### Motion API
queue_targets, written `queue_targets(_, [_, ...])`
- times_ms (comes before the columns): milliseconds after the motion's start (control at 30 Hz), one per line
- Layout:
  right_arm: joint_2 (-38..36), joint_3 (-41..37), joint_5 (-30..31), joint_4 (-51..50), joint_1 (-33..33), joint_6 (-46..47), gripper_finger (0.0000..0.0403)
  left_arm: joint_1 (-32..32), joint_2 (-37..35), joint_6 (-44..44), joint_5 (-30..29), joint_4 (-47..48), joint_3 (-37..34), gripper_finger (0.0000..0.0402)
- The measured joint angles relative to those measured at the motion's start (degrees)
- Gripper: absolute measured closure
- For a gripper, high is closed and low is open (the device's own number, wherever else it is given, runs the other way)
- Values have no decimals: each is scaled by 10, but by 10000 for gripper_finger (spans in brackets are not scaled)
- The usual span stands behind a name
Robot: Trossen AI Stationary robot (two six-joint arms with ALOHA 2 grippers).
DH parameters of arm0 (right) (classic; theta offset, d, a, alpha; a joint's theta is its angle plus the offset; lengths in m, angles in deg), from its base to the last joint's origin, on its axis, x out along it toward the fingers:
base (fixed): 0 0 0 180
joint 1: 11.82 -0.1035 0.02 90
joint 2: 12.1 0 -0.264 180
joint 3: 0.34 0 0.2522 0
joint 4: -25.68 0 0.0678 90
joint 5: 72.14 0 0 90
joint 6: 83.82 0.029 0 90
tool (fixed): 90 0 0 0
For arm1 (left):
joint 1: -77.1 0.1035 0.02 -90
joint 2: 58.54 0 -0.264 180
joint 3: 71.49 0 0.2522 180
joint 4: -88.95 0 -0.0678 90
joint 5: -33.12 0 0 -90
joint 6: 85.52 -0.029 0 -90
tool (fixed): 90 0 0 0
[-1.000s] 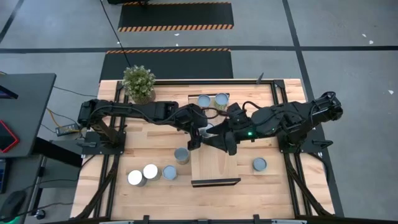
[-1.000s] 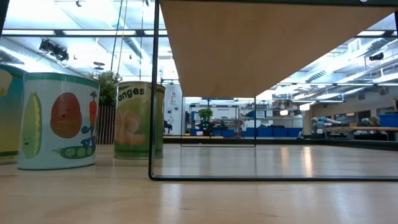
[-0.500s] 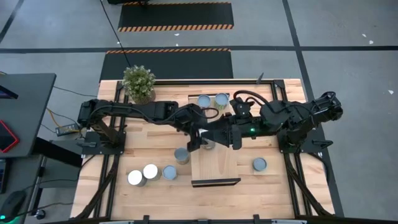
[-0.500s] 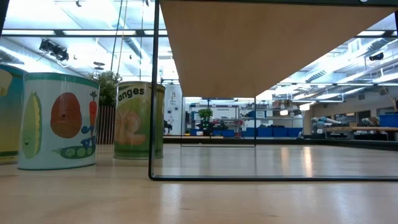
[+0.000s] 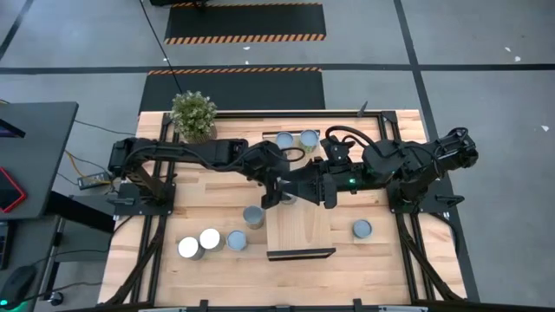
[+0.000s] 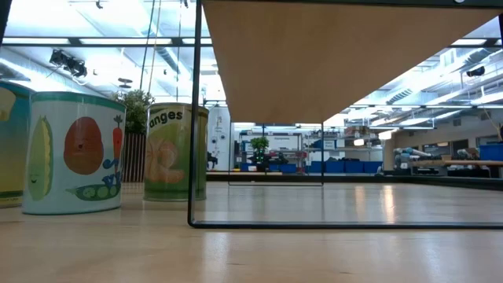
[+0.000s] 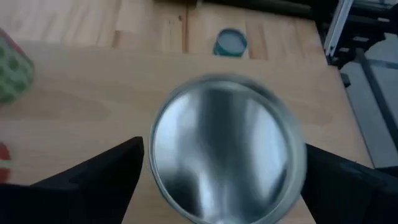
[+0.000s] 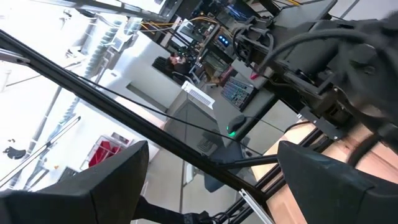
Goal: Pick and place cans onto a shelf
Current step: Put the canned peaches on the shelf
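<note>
A can (image 7: 227, 162) with a silvery top stands on the raised wooden shelf (image 5: 300, 230), about midway along it. My left gripper (image 7: 224, 149) is open, with one finger on either side of this can; a sliver of shelf shows between one finger and the can's rim. My right gripper (image 5: 299, 186) hovers over the shelf just beside it, open and pointing level, with nothing between its fingers (image 8: 106, 180). Two more cans (image 5: 296, 139) stand at the shelf's far end.
Several cans (image 5: 252, 217) stand on the table left of the shelf (image 5: 211, 242), and one stands to its right (image 5: 362, 229). A potted plant (image 5: 193, 115) is at the far left. In the low view, tall printed cans (image 6: 75, 153) stand left of the shelf's dark frame (image 6: 191, 118).
My right gripper has tipped upward from slanting down at the shelf to pointing level, and it has risen slightly over the shelf's middle. The can and the other cans have stayed where they were.
</note>
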Motion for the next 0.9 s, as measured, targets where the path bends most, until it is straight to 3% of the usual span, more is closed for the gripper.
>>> queue_targets(400, [0, 0, 0, 8, 0, 0, 39, 0, -34, -31, -74, -23, 0, 3])
queue_targets(600, [0, 0, 0, 9, 0, 0, 39, 0, -39, -30, -76, -64, 1, 3])
queue_targets(900, [0, 0, 0, 9, 0, 0, 39, 3, -54, 0, -65, -17, 1, 3])
